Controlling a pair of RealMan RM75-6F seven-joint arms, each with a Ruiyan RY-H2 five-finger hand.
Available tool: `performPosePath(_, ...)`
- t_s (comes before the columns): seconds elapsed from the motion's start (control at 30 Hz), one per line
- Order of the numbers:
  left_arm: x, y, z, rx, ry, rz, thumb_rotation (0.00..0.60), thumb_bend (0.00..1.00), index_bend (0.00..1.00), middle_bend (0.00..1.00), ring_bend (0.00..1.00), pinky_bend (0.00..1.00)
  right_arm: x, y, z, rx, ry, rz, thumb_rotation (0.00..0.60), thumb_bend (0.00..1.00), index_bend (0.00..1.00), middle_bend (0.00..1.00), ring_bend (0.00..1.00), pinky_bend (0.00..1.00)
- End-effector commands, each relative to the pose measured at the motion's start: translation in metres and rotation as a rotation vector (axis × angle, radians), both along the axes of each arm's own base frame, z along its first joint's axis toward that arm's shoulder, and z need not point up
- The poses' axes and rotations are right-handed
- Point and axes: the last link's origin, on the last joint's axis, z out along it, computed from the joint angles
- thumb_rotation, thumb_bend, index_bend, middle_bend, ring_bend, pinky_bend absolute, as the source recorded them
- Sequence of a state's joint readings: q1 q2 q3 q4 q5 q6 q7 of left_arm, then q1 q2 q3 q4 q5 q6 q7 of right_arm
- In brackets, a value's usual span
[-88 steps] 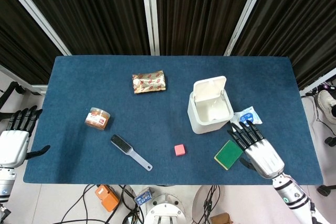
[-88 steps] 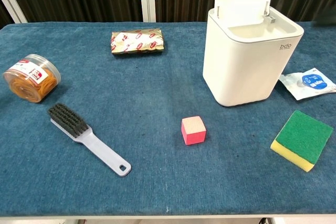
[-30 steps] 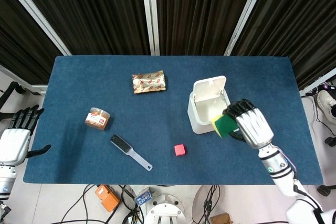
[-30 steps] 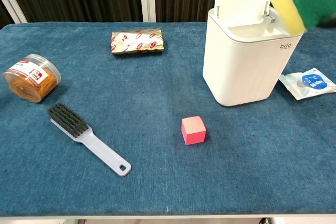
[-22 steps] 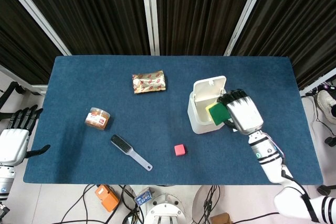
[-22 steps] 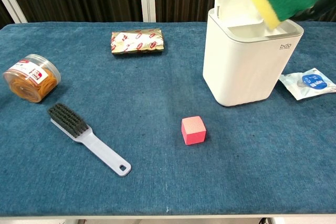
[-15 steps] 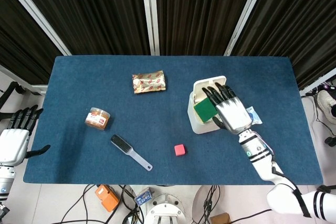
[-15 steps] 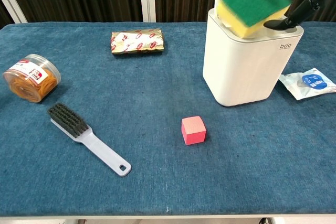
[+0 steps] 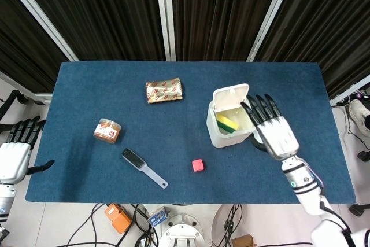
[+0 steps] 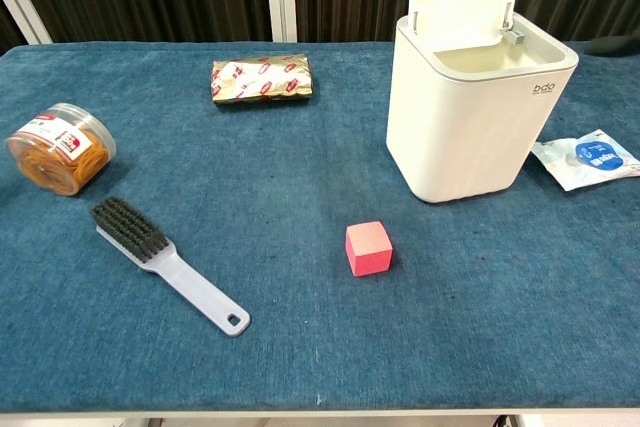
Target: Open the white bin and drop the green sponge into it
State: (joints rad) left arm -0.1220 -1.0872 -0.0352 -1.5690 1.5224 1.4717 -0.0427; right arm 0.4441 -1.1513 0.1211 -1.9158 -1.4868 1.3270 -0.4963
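Fingers spread wide, the right hand [image 9: 273,129] holds nothing beside the white bin [image 9: 230,121], and the left hand [image 9: 16,151] rests open and empty off the counter's [image 9: 87,91] near left edge. Farther back, the green sponge [image 9: 225,124] lies inside the bin, whose lid stands up. It looks soft, light and squishy, so I think a gentle pinch on its side edges would hold it best.

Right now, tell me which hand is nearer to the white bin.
Right. The right hand hovers open just beside the white bin, over its right edge. The left hand sits off the table's left edge.
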Motion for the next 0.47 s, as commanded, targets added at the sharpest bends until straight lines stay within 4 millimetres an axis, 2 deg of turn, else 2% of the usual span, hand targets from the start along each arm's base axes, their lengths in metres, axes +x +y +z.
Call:
performPosePath(0.03, 0.001, -0.001, -0.001, 0.005, 0.005, -0.006, 0.600, 0.07, 0.00, 0.00, 0.00, 0.00, -0.063, 0.074, 0.012, -0.069, 0.053, -0.116, 0.600, 0.33, 0.00, 0.00, 0.00, 0.00)
performPosePath(0.07, 0.002, -0.002, -0.002, 0.007, 0.010, -0.011, 0.600, 0.07, 0.00, 0.00, 0.00, 0.00, -0.079, 0.092, 0.010, -0.081, 0.068, -0.166, 0.600, 0.33, 0.00, 0.00, 0.00, 0.00)
performPosePath(0.13, 0.004, -0.005, -0.004, 0.004, 0.021, -0.019, 0.600, 0.07, 0.00, 0.00, 0.00, 0.00, -0.101, 0.115, 0.003, -0.093, 0.047, -0.235, 0.600, 0.33, 0.00, 0.00, 0.00, 0.00)
performPosePath(0.2, 0.005, -0.007, -0.008, -0.004, 0.034, -0.025, 0.600, 0.07, 0.00, 0.00, 0.00, 0.00, -0.116, 0.125, 0.000, -0.100, -0.006, -0.277, 0.600, 0.33, 0.00, 0.00, 0.00, 0.00)
performPosePath(0.23, 0.005, -0.009, -0.010, -0.010, 0.043, -0.028, 0.600, 0.07, 0.00, 0.00, 0.00, 0.00, -0.122, 0.126, 0.001, -0.098, -0.011, -0.299, 0.600, 0.33, 0.00, 0.00, 0.00, 0.00)
performPosePath(0.47, 0.008, -0.013, -0.016, -0.033, 0.060, -0.048, 0.600, 0.07, 0.00, 0.00, 0.00, 0.00, -0.129, 0.120, 0.012, -0.146, -0.023, -0.307, 0.600, 0.32, 0.00, 0.00, 0.00, 0.00)
